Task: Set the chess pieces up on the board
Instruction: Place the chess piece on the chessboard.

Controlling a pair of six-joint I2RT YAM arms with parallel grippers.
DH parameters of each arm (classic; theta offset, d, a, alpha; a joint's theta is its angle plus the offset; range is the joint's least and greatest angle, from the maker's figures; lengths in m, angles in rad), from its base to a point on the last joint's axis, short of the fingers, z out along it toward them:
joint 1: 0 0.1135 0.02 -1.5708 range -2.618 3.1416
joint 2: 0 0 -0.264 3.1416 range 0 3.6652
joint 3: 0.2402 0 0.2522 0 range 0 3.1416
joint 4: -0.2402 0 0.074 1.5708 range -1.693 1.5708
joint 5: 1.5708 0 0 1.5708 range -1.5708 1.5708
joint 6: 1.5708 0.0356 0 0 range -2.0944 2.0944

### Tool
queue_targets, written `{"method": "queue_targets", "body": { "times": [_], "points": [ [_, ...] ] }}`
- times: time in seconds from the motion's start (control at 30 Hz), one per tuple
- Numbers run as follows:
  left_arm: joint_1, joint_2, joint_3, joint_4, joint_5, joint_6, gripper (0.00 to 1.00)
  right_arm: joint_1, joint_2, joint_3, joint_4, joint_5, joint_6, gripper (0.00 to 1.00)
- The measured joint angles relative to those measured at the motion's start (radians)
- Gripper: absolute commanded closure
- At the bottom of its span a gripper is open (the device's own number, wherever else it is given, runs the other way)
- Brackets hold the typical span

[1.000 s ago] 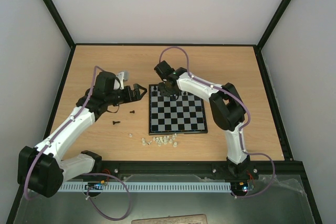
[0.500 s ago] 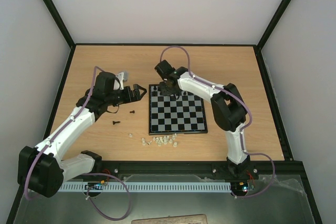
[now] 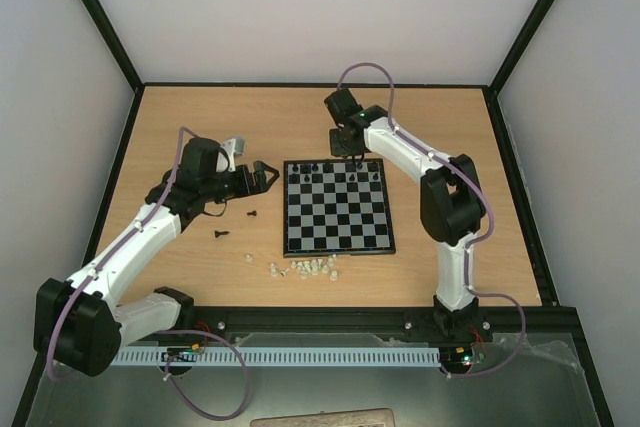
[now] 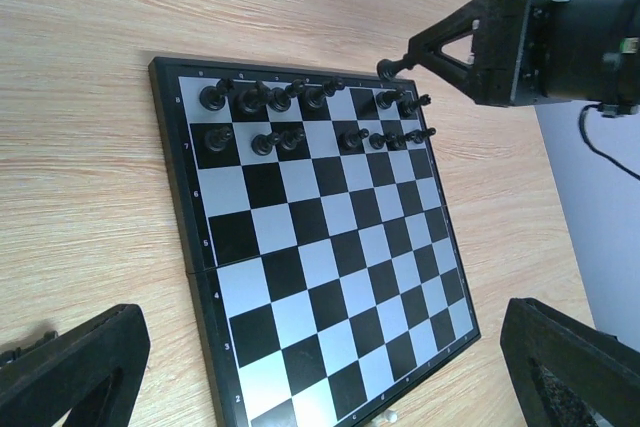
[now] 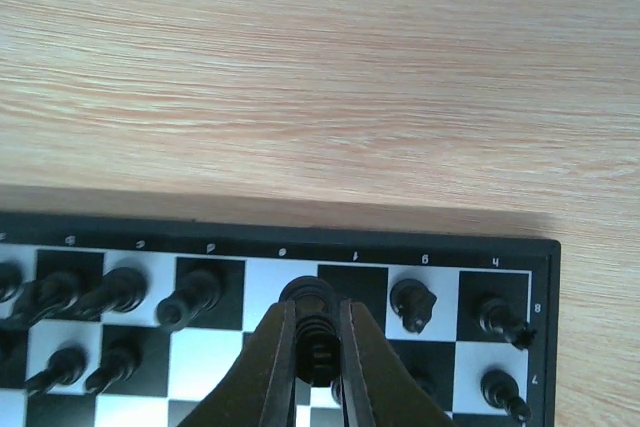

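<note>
While whitish chessmen [image 3: 305,268] lie scattered just off the near edge of the board [image 3: 338,251] | left gripper [image 3: 270,177] gaping wide by its left rim | black chess pieces [image 4: 262,99] on the far two rows | right gripper [image 5: 317,312] clamped on one black piece [image 5: 310,292] over the back row

A robotics lab test cell: white wall panels [image 3: 300,7] in black framing [image 3: 100,17] enclose a wood-grain table [image 3: 220,112], with a left arm [image 3: 135,239] and right arm [image 3: 445,209] bolted to a slotted rail [image 3: 330,356].
</note>
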Motion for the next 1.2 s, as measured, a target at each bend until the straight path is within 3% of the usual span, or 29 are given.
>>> {"method": "queue_targets", "body": {
  "times": [0.33,0.8,1.2],
  "points": [
    [0.006,0.0,0.0,0.0,0.0,0.0,0.01,-0.01,0.108,0.011,0.0,-0.028,0.002,0.92],
    [0.009,0.006,0.0,0.0,0.0,0.0,0.01,-0.009,0.111,0.019,0.001,-0.069,0.001,0.92],
    [0.01,0.017,-0.004,0.0,-0.011,-0.001,0.01,-0.005,0.111,0.019,0.001,-0.072,0.0,0.73]
  ]
}}
